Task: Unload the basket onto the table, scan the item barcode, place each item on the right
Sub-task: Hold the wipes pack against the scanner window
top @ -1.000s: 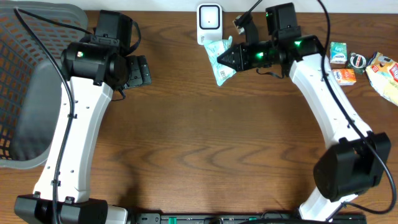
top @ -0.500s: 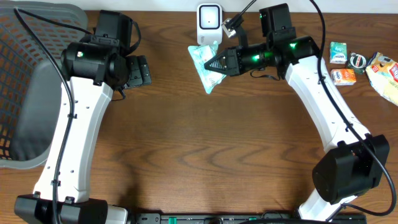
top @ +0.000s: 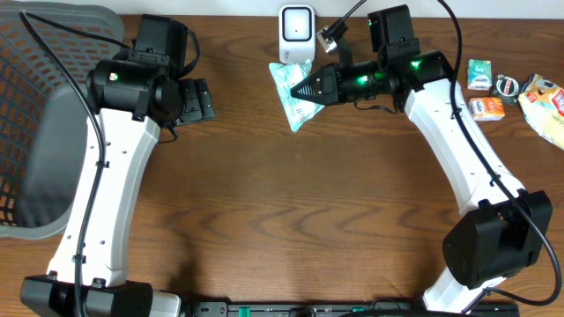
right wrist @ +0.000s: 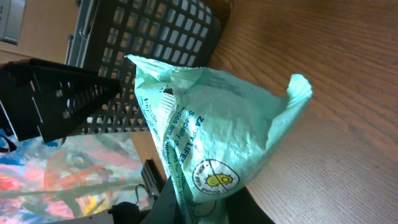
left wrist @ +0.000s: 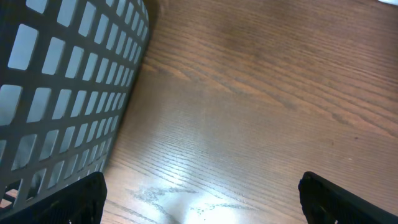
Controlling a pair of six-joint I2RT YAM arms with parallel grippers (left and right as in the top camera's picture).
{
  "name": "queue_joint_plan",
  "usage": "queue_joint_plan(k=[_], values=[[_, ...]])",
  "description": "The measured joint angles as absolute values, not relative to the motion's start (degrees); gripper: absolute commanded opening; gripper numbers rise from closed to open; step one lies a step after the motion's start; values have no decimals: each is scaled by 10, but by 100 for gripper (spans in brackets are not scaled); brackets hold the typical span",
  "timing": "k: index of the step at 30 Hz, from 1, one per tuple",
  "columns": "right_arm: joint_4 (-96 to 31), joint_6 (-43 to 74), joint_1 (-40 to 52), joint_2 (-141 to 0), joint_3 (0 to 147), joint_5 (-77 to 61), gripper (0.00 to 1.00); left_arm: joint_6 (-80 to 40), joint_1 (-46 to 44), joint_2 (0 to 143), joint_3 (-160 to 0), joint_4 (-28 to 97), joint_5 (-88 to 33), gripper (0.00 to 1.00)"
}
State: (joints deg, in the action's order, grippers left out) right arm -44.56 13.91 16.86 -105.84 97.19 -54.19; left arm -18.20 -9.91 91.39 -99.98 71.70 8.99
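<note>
At far left, a grey mesh basket (top: 35, 123) sits on the wooden table (top: 282, 202). Beside it, the left gripper (top: 203, 99) hangs over bare wood, jaws spread wide with nothing between them. Its wrist view shows the fingertips (left wrist: 74, 202) far apart, with the basket wall alongside. At centre rear, a white scanner (top: 297, 31) stands upright at the table's back edge. Just in front of it and slightly left, a pale green packet (top: 291, 92) is pinched by the nearly closed right gripper (top: 302, 90), which reaches in from the right. At far right, small packaged items (top: 487, 107) lie grouped near the table edge.
</note>
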Motion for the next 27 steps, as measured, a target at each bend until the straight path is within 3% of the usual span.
queue_joint_plan(k=[27], values=[[-446, 145, 169, -1058, 972, -531, 1, -182, -99, 914, -1000, 717, 90, 98]])
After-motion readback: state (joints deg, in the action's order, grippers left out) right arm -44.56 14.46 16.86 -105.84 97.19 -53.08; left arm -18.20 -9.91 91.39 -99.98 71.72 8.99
